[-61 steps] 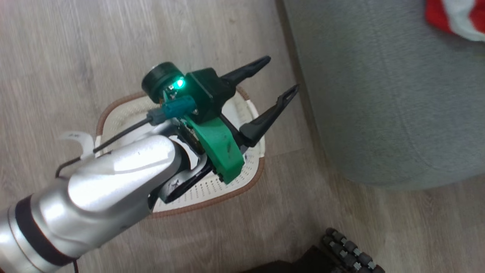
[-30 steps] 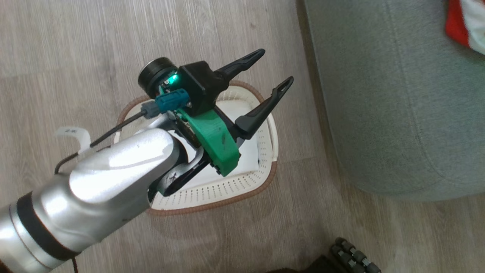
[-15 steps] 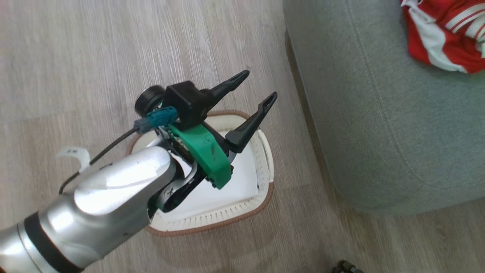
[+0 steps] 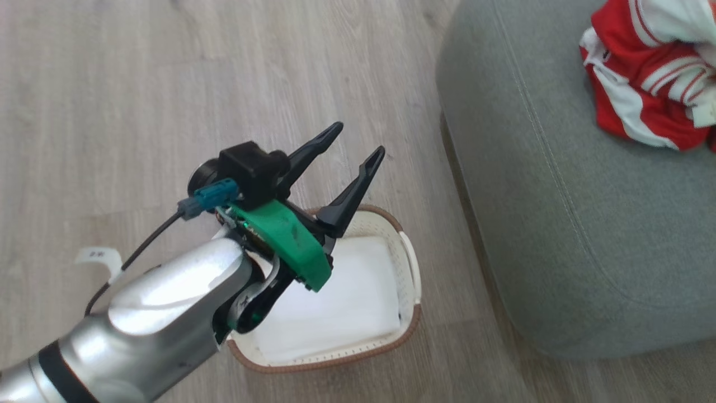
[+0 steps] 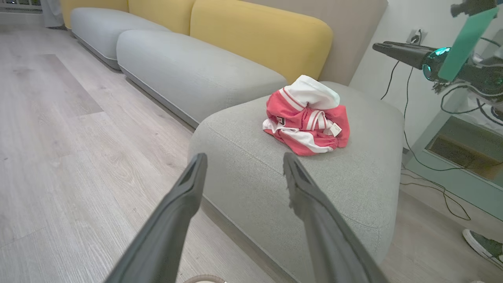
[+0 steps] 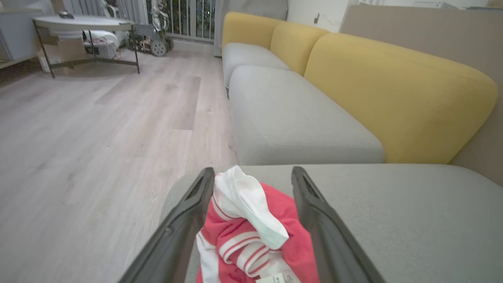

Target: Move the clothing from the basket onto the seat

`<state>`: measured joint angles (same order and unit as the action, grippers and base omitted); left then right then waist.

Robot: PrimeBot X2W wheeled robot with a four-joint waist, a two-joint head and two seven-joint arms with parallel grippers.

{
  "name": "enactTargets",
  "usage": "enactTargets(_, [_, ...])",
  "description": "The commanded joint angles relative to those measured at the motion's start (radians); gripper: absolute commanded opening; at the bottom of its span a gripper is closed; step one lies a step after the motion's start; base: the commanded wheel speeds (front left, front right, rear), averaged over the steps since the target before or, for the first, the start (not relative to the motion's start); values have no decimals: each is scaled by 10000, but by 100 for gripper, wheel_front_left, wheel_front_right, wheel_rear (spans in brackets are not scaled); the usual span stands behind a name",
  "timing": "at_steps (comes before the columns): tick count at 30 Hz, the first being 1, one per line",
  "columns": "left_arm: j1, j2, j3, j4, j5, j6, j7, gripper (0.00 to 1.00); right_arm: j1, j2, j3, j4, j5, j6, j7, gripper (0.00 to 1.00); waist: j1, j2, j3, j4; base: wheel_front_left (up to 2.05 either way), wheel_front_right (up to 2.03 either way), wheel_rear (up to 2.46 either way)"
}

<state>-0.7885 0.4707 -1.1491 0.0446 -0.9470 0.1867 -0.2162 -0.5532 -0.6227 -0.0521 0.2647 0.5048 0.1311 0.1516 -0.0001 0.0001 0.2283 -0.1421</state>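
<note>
A crumpled heap of red and white clothing (image 4: 649, 84) lies on the grey-green seat (image 4: 559, 224), near its far right. The cream basket (image 4: 411, 268) stands on the floor left of the seat. Its inside shows a flat white layer, and my left arm hides part of it. My left gripper (image 4: 358, 141) hangs open above the basket's far rim, fingers empty. In the left wrist view its fingers (image 5: 198, 161) point toward the seat (image 5: 314, 177) and the clothing (image 5: 306, 118). My right gripper (image 6: 253, 172) is open above the clothing (image 6: 251, 236), apart from it; it also appears as the right gripper (image 5: 397, 51) high at the right.
Yellow backrests (image 5: 259, 35) and more grey cushions (image 5: 188, 67) run along the wall. Cables (image 5: 432, 184) and a shoe (image 5: 483, 243) lie on the floor beyond the seat. A round metal table (image 6: 78, 21) stands far off across the wood floor (image 4: 168, 84).
The head view has shifted, bringing more of the seat and the clothing into it. My left gripper stays open; its fingertips now reach past the basket's far rim.
</note>
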Motion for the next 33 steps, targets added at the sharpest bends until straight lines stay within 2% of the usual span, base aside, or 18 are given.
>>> enactTargets(1, [-99, 292, 594, -165, -91, 125, -159, 100, 444, 136, -302, -929, -282, -4, -87, 100, 1, -1, -374, 290, 0, 0, 0])
enactTargets(6, [397, 476, 956, -124, -214, 330, -317, 100, 1698, 1322, -892, -2667, -1023, -4, 37, 100, 1, -1, -785, 589, 0, 0, 0])
enactTargets(7, [397, 476, 956, -124, -214, 330, -317, 100, 1698, 1322, -892, -2667, -1023, -4, 37, 100, 1, -1, -785, 589, 0, 0, 0])
enactTargets(14, [1096, 798, 1600, -148, -183, 571, -427, 100, 2946, 2524, -1062, -3969, -1500, -4, -320, 100, 1, -1, -1072, 1036, 0, 0, 0])
enactTargets(25, [2558, 881, 3002, -303, 321, 931, -453, 100, 4383, 3367, -740, -3973, -1639, -4, -1222, 100, 1, -1, -1674, 1741, 0, 0, 0])
enactTargets(33, [4037, 635, 4411, -406, 871, 1025, -454, 100, 5244, 3918, -549, -3673, -1519, -4, -1962, 100, 1, -1, -2082, 2195, 0, 0, 0])
